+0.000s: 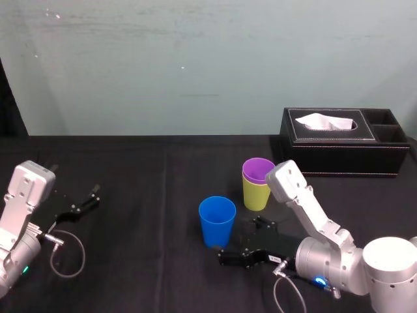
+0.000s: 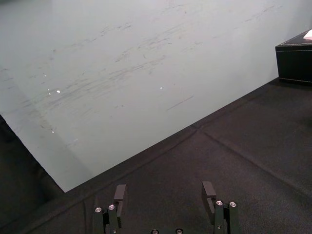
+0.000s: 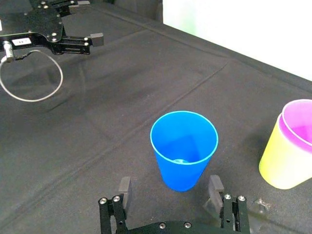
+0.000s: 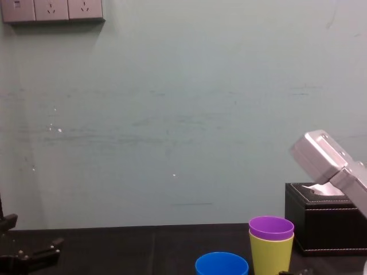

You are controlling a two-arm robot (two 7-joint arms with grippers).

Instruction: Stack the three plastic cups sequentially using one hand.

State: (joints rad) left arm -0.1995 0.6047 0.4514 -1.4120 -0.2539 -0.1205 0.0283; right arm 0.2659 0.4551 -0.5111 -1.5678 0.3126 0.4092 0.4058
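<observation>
Right gripper (image 3: 169, 183), purple cup (image 3: 298, 122) in yellow-green cup (image 3: 285, 165)

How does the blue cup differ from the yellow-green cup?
The blue cup is empty; the yellow-green cup holds the purple cup inside. The blue cup stands just ahead of the open right gripper; the yellow-green cup stands farther back, toward the tissue box. Both are upright.

Counter (image 1: 130, 195) covered in black cloth, seam running front to back. Black tissue box (image 1: 339, 153) at back right, near the pale green wall (image 1: 195, 65); white tissue (image 1: 324, 121) protrudes from its slot, two open compartments at its right end. Wall outlets (image 4: 51, 10) high at left.
</observation>
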